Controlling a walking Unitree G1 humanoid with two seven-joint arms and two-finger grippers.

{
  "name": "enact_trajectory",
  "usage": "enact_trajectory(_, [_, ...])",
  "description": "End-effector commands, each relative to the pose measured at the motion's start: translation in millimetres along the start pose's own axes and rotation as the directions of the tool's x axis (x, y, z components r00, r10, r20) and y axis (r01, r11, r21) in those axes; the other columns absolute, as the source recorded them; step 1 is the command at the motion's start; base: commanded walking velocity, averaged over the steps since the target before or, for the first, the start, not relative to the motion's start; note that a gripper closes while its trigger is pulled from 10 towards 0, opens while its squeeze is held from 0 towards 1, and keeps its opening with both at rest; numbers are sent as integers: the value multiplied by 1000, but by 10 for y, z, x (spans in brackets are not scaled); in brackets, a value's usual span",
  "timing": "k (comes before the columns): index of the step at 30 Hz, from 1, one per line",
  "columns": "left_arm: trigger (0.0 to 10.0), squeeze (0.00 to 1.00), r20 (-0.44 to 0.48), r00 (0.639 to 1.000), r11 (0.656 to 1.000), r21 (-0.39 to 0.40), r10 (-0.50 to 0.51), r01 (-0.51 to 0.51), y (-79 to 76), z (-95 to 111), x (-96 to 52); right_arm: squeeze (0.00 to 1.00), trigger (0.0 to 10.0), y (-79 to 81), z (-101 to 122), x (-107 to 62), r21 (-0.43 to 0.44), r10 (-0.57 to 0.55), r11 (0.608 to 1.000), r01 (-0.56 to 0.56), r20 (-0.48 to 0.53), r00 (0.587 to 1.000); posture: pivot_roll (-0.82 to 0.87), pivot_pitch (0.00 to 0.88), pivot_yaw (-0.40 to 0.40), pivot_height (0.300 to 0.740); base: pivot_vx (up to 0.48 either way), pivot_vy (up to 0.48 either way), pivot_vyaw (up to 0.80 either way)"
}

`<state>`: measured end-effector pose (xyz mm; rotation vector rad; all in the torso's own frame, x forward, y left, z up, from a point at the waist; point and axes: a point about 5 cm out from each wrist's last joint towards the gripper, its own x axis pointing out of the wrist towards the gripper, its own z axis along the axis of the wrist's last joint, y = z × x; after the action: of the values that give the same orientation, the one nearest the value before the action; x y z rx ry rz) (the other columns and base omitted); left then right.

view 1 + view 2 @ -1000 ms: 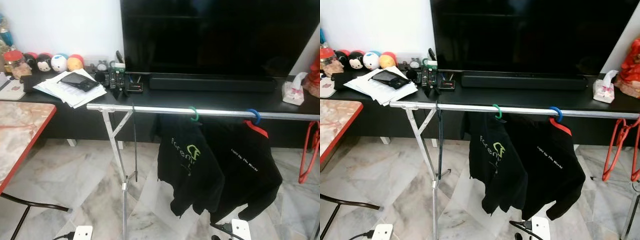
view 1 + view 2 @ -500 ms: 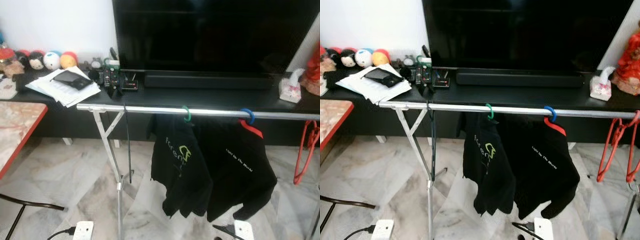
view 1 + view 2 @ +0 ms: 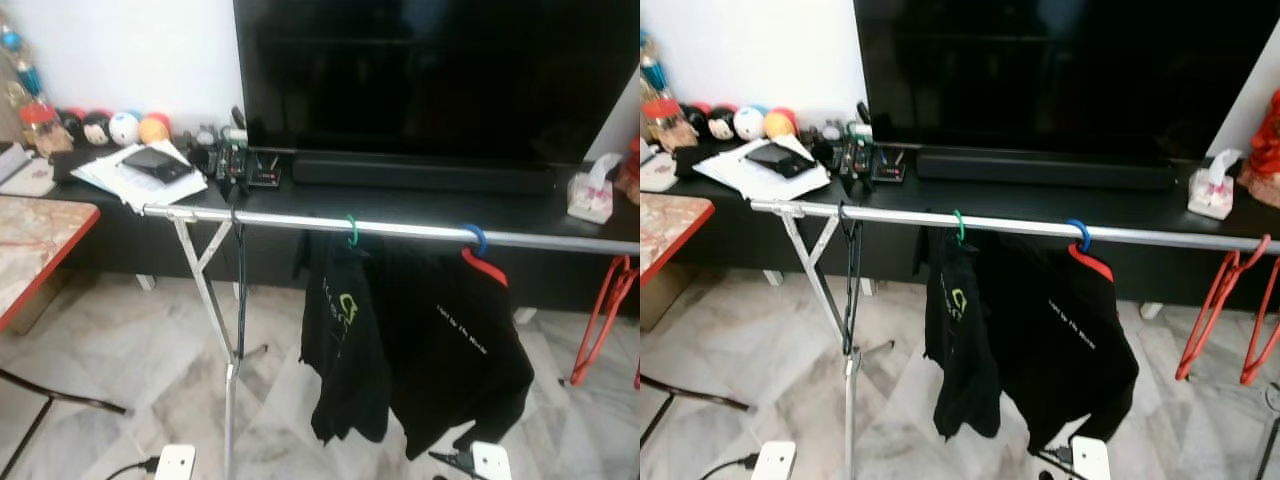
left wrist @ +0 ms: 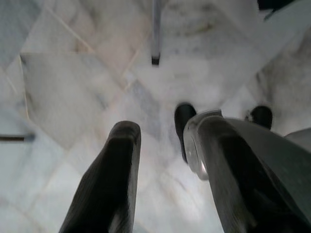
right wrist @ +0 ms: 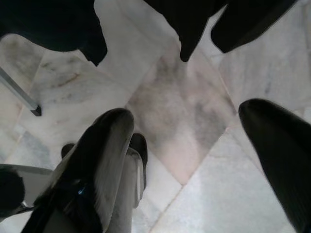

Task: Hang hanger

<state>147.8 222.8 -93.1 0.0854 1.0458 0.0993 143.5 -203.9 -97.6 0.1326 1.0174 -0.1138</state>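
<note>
Two black shirts [image 3: 420,340], two red hangers [image 3: 1225,320], one rail [image 3: 300,222]

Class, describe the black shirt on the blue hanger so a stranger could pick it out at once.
Find the big television, then the silver rail in front of it. Two black shirts hang there; yours is on the blue hanger, with a red collar and small white lettering, unlike its green-printed neighbour.

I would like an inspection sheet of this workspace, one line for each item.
Surface: marble floor.
Job's things: rail carries two black shirts on a green hanger and a blue hanger; bare black hanger near its left end; red hangers at its right.
Clutter: papers, round toys, tissue box on the TV bench.
Grippers: left gripper and right gripper open, pointing at the floor.
Cables: two, each by a floor socket.
Surroundings: television, red-edged table.
</note>
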Motion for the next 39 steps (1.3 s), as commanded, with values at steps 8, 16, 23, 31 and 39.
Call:
enact_trajectory(8, [10000, 0, -4, 1000, 1000, -1, 2, -2, 13, 17, 4, 0, 10000, -6, 157, 4, -26, 24, 999, -21, 102, 994, -71, 0, -59, 740, 0, 0, 0])
enact_trajectory(16, [10000, 0, -10, 1000, 1000, 16, -1, 1, 56, -9, -5, 0, 10000, -108, 243, -32, 6, 2, 1000, -3, 207, 978, -89, 0, -59, 740, 0, 0, 0])
enact_trajectory(23, [10000, 0, -13, 1000, 1000, 21, -4, 4, 82, -14, -8, 0, 10000, -204, 293, -104, 86, -68, 995, 41, 348, 935, -107, 0, -52, 740, 0, 0, 0])
enact_trajectory(31, [10000, 0, -17, 1000, 999, 41, -9, 9, 50, -7, -3, 0, 10000, -128, 798, -387, 64, -55, 998, 15, 682, 729, -126, 0, -44, 740, 0, 0, 0])
enact_trajectory(39, [10000, 0, -16, 1000, 999, 36, -2, 3, 51, 14, 1, 0, 10000, -8, 1049, -491, 59, -30, 998, -23, 760, 649, -120, 0, -34, 740, 0, 0, 0])
